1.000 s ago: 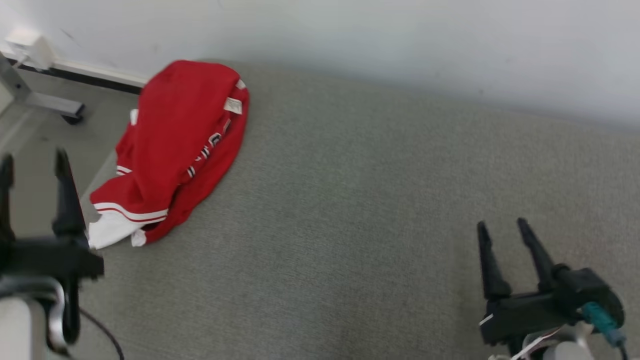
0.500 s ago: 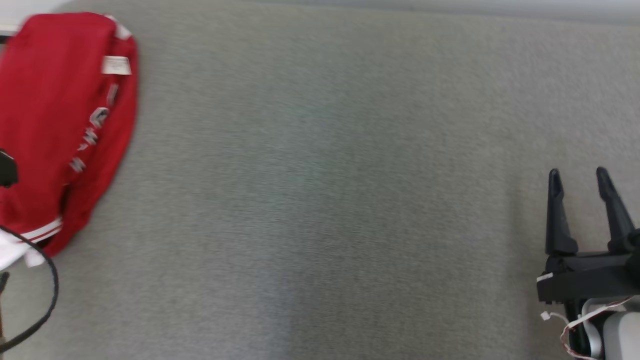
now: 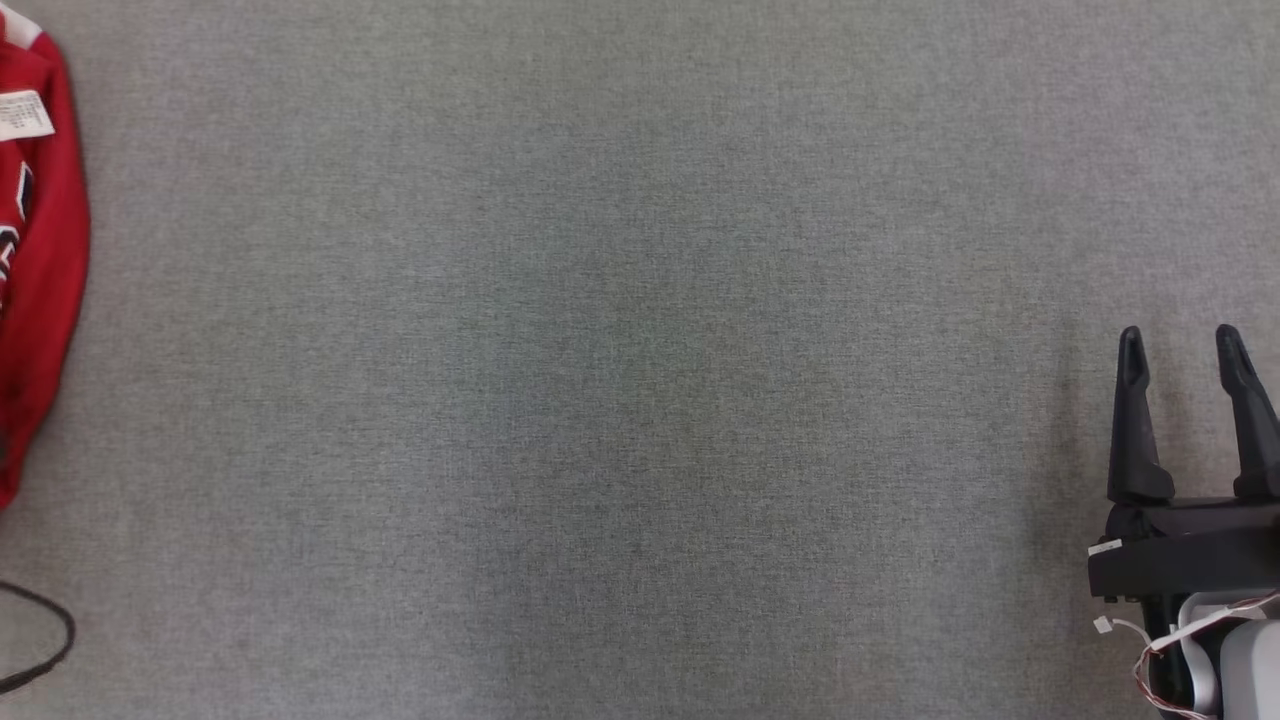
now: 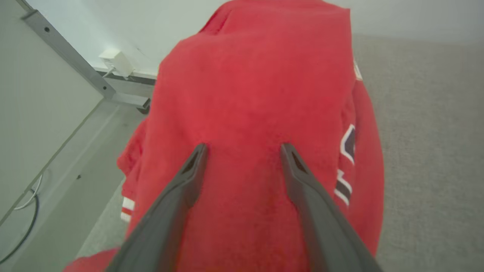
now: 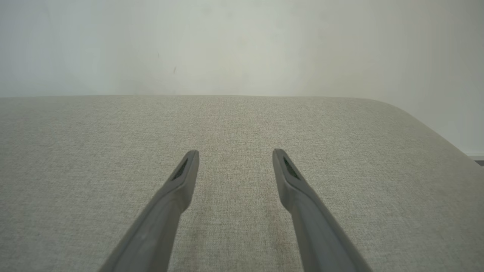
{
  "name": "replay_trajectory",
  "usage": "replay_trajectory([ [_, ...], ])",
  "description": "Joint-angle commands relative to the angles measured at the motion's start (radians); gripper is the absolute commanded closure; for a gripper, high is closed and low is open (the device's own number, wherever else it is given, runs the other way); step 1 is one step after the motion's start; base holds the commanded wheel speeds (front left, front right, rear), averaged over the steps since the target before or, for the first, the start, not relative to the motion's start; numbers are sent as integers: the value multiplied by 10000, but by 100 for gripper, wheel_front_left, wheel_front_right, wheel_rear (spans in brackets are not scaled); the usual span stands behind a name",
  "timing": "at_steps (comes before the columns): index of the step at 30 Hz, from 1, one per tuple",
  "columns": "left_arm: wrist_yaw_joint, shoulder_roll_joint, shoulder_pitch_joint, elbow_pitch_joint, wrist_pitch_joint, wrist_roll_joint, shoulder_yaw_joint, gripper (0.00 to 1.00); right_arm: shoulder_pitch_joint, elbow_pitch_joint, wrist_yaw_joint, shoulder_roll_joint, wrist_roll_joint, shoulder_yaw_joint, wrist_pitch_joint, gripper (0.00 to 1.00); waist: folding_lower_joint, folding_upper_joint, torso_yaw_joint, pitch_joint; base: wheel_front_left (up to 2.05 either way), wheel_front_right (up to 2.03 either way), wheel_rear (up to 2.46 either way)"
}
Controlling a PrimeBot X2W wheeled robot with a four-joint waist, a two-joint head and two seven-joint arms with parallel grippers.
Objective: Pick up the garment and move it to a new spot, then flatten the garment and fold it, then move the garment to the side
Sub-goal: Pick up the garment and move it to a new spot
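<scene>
Hovering wide open, the left jaws point along the red garment (image 4: pixel 257 94), heaped close beyond their tips with its long axis running away from them, by the table's (image 3: pixel 640 400) left edge. Right jaws, equally wide and empty, sit well apart across bare table; wall (image 5: pixel 242 45) beyond.

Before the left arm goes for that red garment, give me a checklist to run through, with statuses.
1. Left gripper open: ok, fingers spread apart.
2. Left gripper aimed at red garment: ok, cloth lies beyond both fingers.
3. Fingers touching cloth: cannot tell.
4. Right gripper open, holding nothing: ok.
5. Garment framed in head view: not ok, cut off at left border.
6. Room on grey surface for a new spot: ok, wide stretch beside right gripper.
</scene>
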Motion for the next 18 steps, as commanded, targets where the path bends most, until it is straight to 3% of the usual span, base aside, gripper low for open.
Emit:
replay_trajectory([
  [1, -17, -8, -129, 429, 251, -70, -31, 0, -128, 27, -21, 61, -19, 22, -58, 0, -1, -2, -36, 3, 0, 0, 0],
  [6, -161, -102, -290, 1519, 1209, -347, -283, 0, -146, 67, -21, 88, -81, 146, -37, 0, -1, -2, -20, -131, 0, 0, 0],
  [7, -187, -65, -342, 1617, 1227, -376, -320, 55, -145, 85, -21, 86, -81, 166, -29, 0, -1, -2, -21, -161, 0, 0, 0],
  [8, -172, -34, -358, 1709, 1214, -385, -359, 95, -146, 96, -21, 86, -83, 182, -25, 0, -1, -2, -22, -184, 0, 0, 0],
  [9, -184, -5, -376, 1793, 1162, -373, -404, 100, -135, 98, -21, 90, -87, 193, -27, 0, -1, -2, -25, -211, 0, 0, 0],
  [12, -206, 58, -485, 2014, 920, -389, -511, 100, -90, 170, -21, 66, -42, 216, -43, 0, -1, -2, -37, -323, 0, 0, 0],
  [18, 20, 378, -861, 1926, -975, -44, -566, 100, 23, 353, -21, 159, 15, 266, -182, 0, -1, -2, 28, -748, 0, 0, 0],
])
